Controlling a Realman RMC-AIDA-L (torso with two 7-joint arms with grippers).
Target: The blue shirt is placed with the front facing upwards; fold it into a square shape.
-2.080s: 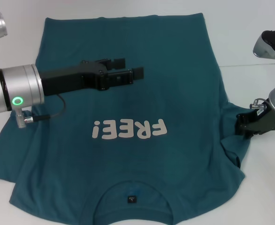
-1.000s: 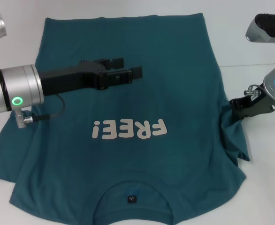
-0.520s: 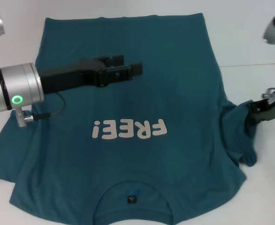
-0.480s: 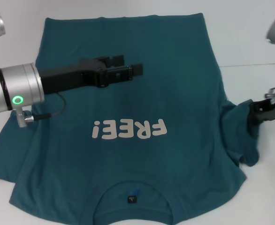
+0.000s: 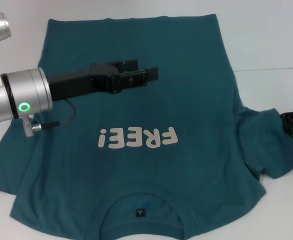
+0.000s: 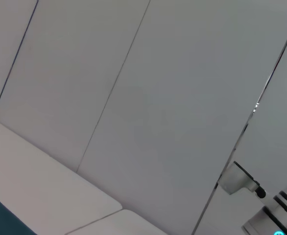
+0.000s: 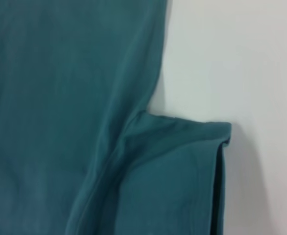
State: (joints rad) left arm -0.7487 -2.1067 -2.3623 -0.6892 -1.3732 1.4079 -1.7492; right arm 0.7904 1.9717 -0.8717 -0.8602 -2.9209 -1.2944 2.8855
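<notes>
The blue shirt point(image 5: 186, 100) lies flat on the white table, front up, with the whitish "FREE!" print point(image 5: 138, 137) in the middle and the black neck label point(image 5: 140, 212) at the near edge. My right gripper point(image 5: 289, 122) is at the far right edge of the head view, shut on the end of the shirt's right sleeve point(image 5: 266, 145), which is stretched out sideways. The right wrist view shows that sleeve point(image 7: 178, 171) and the shirt's side point(image 7: 60, 98). My left gripper point(image 5: 139, 70) is open and empty over the upper middle of the shirt.
The white table point(image 5: 266, 45) is bare beyond the shirt's right side and far hem. The left sleeve point(image 5: 6, 160) lies spread at the left. The left wrist view shows mostly grey wall panels point(image 6: 133, 98).
My right gripper has moved out to the right with the sleeve end, and the bunched sleeve now lies stretched out. The left arm has shifted slightly to the right.
</notes>
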